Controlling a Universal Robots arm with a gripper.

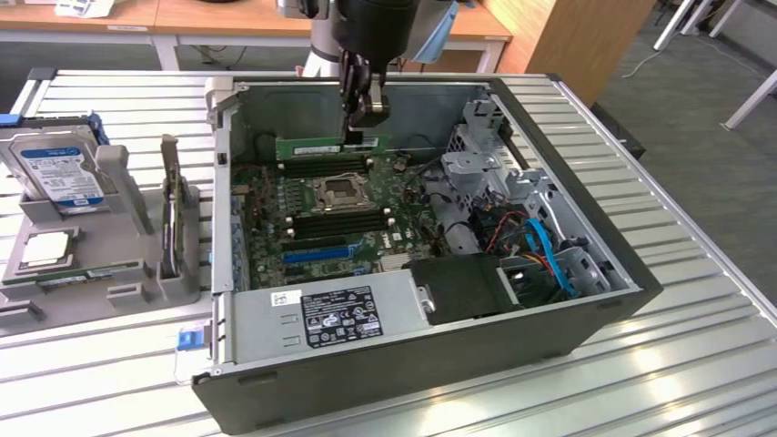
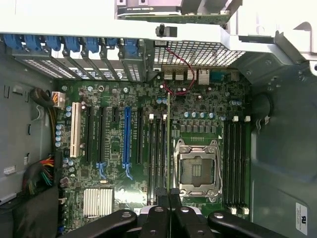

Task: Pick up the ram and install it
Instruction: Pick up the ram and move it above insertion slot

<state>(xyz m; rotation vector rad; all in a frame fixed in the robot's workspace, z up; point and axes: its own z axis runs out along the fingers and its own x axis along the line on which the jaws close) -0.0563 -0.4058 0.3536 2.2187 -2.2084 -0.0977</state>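
Observation:
The ram, a narrow green stick with a small white label, hangs level above the motherboard inside the open computer case. My gripper comes down from above and is shut on the ram's upper edge near its end toward the exterior view's right. In the wrist view the ram appears edge-on as a thin line running out from my gripper. It lies over the black memory slots beside the CPU socket. More black slots sit on the socket's other side.
A grey fixture at the exterior view's left holds a blue-labelled hard drive and a processor chip. Inside the case are the power supply, drive cage and blue and red cables. The case stands on a slatted metal table.

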